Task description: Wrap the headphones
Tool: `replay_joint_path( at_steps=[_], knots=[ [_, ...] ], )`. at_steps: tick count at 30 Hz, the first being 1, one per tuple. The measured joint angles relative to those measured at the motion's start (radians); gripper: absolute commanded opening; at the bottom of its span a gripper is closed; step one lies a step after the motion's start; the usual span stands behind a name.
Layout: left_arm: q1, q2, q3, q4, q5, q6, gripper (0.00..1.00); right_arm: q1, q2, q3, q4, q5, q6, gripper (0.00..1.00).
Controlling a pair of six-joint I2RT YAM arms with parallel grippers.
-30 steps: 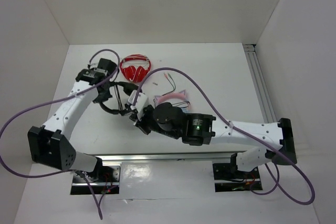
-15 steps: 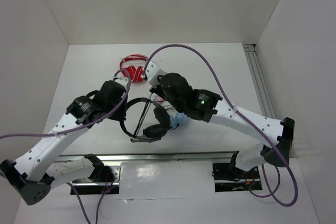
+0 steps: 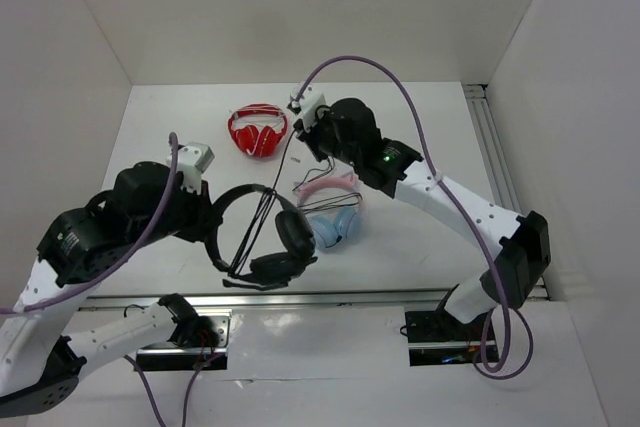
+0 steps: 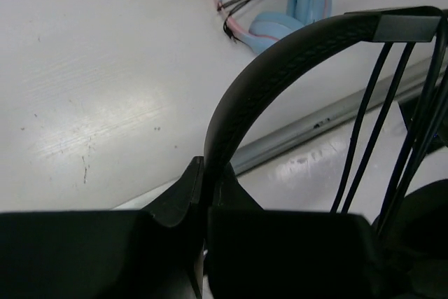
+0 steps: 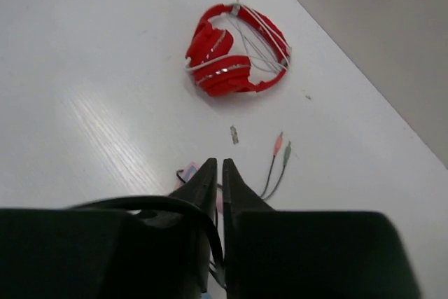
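Note:
The black headphones (image 3: 294, 233) hang above the table's near middle, held by their headband (image 4: 280, 68). My left gripper (image 4: 208, 166) (image 3: 208, 219) is shut on that headband, at its left end. Thin black cable strands (image 4: 371, 124) run across the headband's arc. My right gripper (image 5: 220, 162) (image 3: 308, 147) is farther back, beside the red pair, its jaws almost together with the cable (image 5: 203, 222) passing down between them. The pink-and-blue headphones' pink and green plugs (image 5: 280, 146) lie on the table just beyond its fingertips.
Red-and-white headphones (image 3: 258, 132) (image 5: 234, 50) lie at the back middle. Pink-and-blue headphones (image 3: 335, 212) (image 4: 280, 12) lie right of the black pair. A metal rail (image 3: 495, 157) runs along the right side and another (image 3: 330, 297) along the near edge.
My left arm lifted the black headphones higher. My right arm swung from the near middle up to the back, by the red headphones.

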Motion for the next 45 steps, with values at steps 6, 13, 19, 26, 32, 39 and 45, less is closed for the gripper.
replay_joint_path(
  at_steps=[6,13,19,26,32,39,45],
  knots=[
    [-0.006,0.028,0.235,-0.132,0.017,-0.024,0.0,-0.052,0.033,-0.2,0.311,-0.299,0.178,0.69],
    [-0.006,0.045,0.504,-0.198,-0.003,-0.138,0.0,0.036,0.312,-0.221,0.646,-0.481,0.373,0.89],
    [-0.006,0.068,0.591,-0.24,-0.034,-0.195,0.0,0.069,0.474,-0.209,0.819,-0.523,0.485,0.84],
    [-0.005,0.118,0.655,-0.272,-0.192,-0.291,0.0,0.073,0.519,-0.239,1.003,-0.549,0.556,0.44],
    [0.007,0.163,0.715,-0.285,-0.437,-0.377,0.0,0.085,0.537,-0.366,1.114,-0.559,0.613,0.0],
    [0.037,0.319,0.725,-0.3,-0.706,-0.423,0.0,0.285,0.339,-0.59,1.076,-0.406,0.573,0.0],
    [0.167,0.426,0.649,-0.248,-0.803,-0.444,0.0,0.558,0.05,-0.582,0.874,-0.188,0.46,0.0]
  ],
)
